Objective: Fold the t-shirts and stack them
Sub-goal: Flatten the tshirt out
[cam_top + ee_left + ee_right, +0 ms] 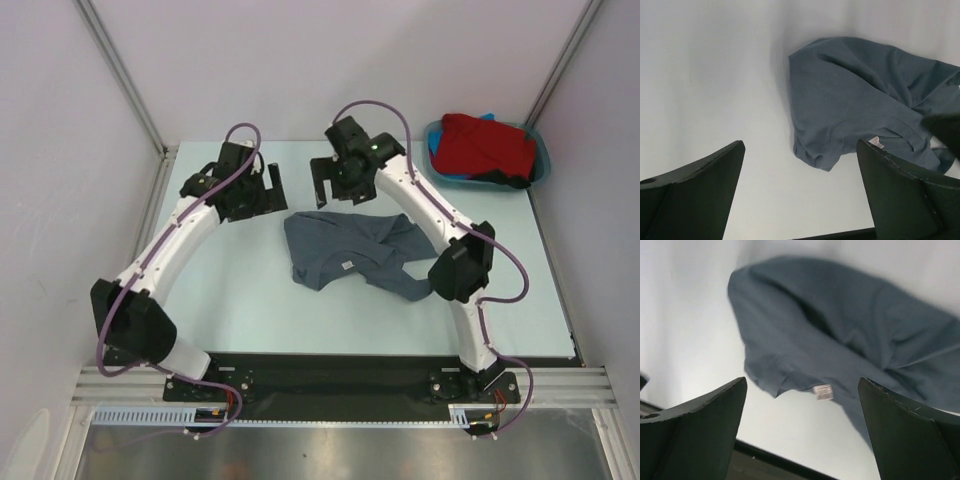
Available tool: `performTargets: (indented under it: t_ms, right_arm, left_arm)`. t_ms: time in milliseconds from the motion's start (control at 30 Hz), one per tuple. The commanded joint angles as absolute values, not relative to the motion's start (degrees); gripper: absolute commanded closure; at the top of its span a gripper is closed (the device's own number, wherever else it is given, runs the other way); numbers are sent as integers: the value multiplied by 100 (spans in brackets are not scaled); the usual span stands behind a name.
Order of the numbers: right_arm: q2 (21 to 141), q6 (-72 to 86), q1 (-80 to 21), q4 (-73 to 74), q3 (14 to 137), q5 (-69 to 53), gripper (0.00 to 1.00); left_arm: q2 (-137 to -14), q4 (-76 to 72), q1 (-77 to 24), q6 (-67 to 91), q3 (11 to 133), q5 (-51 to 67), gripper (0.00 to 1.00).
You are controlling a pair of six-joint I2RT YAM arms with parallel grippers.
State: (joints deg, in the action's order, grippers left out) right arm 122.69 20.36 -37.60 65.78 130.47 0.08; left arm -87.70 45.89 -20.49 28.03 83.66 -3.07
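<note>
- Progress nil so far, judging by the layout: nothing folded, nothing stacked.
- Grey shirt [350,255] rumpled in a loose heap on table [230,300], one sleeve trailing; white label [823,391] showing near the hem.
- Left gripper [800,145] spread wide, nothing held; grey shirt beyond the jaws and off toward their right finger, apart from both fingers.
- Right gripper [802,380] likewise gaping and empty, hovering clear of the cloth; grey shirt beyond the jaws, spanning the gap and running past the right finger.
- From above, grey shirt to the right of the left jaws, running on well past the right jaws, and nearer the bases than either.
- Red shirt [488,145] bunched in tub [437,150], well apart from the right jaws on their outer side, farther yet from the left jaws; scraps of blue and black cloth peeping out beneath it.
- Left to do, by estimate: spread and flatten grey shirt, fold it, fetch red shirt out of tub, fold that, lay one on the other; same again for whatever lies under the red.
- Count of garments in tub impossible to tell.
</note>
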Motion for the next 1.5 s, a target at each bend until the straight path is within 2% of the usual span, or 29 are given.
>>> performTargets:
  t_ms: [0,133,267,500,667,800,1033,1167,1467]
  right_arm:
    - [11708,1863,-3376,6354,13342,437,0]
    - [11558,1758,-3086,6644,13062,1202,1]
    - [11470,1985,-2735,7065,12403,1757,0]
    - [11101,2311,-2110,6706,11286,1372,1]
    - [11048,2364,-1978,6785,11197,1239,1]
    - [10978,2382,-1925,6803,11145,1231,0]
    - [10899,2496,-1591,6680,10389,748,5]
    - [10907,2496,-1363,6373,9985,344,6]
    - [11496,2487,-1257,6022,10476,-368,8]
  left_arm:
    - [-8236,4579,-1890,3032,8104,-475,0]
    - [-8253,4509,-1872,3067,7911,130,0]
    - [-8699,4368,-1881,2875,7848,1708,0]
    - [-9799,4351,-2153,2434,8270,3215,0]
    - [-10212,4710,-2346,2338,8455,3401,0]
    - [-10073,4878,-2391,2250,8210,3190,0]
    - [-10448,4859,-2592,1900,8076,4384,0]
    - [-10617,5001,-2803,1793,8376,4386,0]
    - [-10933,4746,-2953,2206,8902,4280,0]
